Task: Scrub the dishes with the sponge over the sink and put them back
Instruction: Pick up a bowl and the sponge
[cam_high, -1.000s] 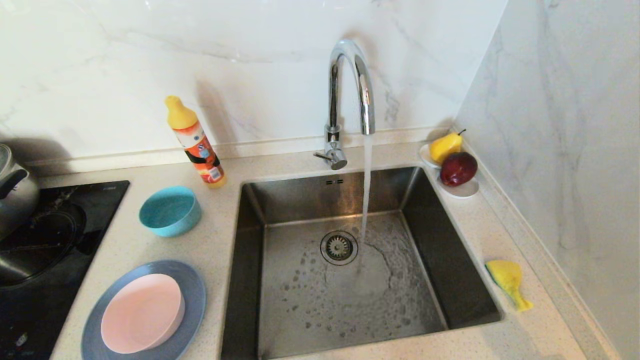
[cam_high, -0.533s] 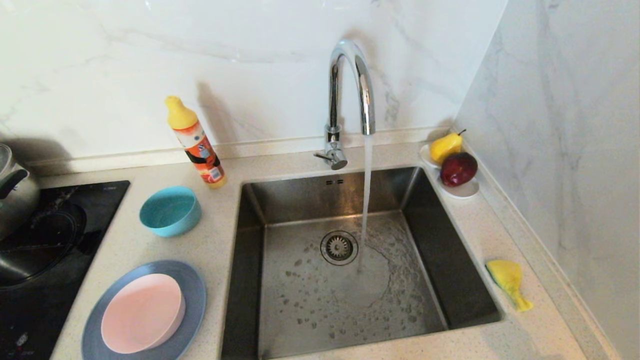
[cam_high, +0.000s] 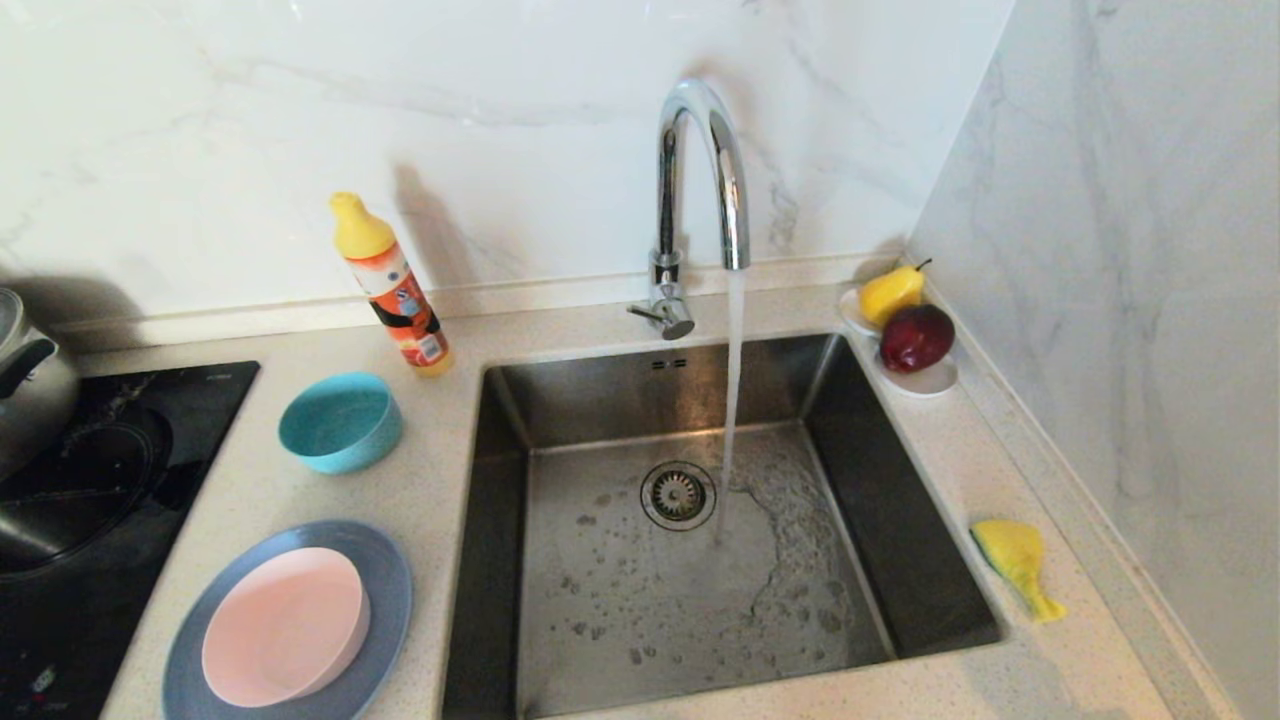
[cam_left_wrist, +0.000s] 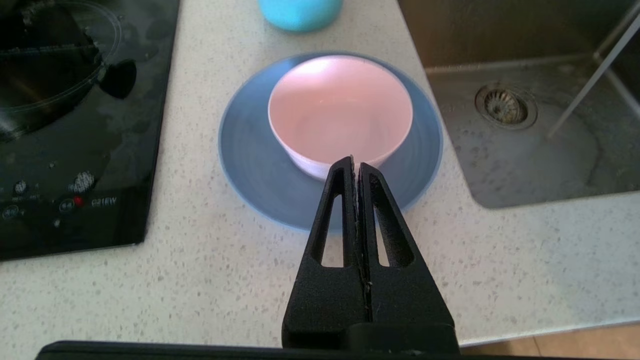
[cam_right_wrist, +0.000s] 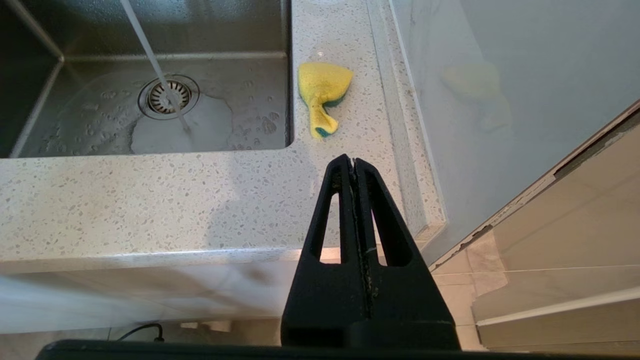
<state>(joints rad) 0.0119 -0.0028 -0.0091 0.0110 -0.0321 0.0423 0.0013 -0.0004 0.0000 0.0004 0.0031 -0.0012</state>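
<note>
Since a second ago: nothing moved on the counter. Pink bowl (cam_high: 284, 626) still on grey-blue plate (cam_high: 385, 590), teal bowl (cam_high: 340, 421) beside; sponge (cam_high: 1017, 562) right of sink (cam_high: 930, 540). Left gripper (cam_left_wrist: 355, 162) and right gripper (cam_right_wrist: 353, 161) shut, empty. Scrubbing not begun.

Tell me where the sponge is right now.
In the head view the sponge lies on the counter to the right of the sink, near its front right corner, below the marble side wall.

- Left gripper (cam_left_wrist: 355, 162): matte black fingers, tapered, each with a long slotted cut-out.
- Right gripper (cam_right_wrist: 353, 162): same black wedge shape, pale scuffs along the seam.
</note>
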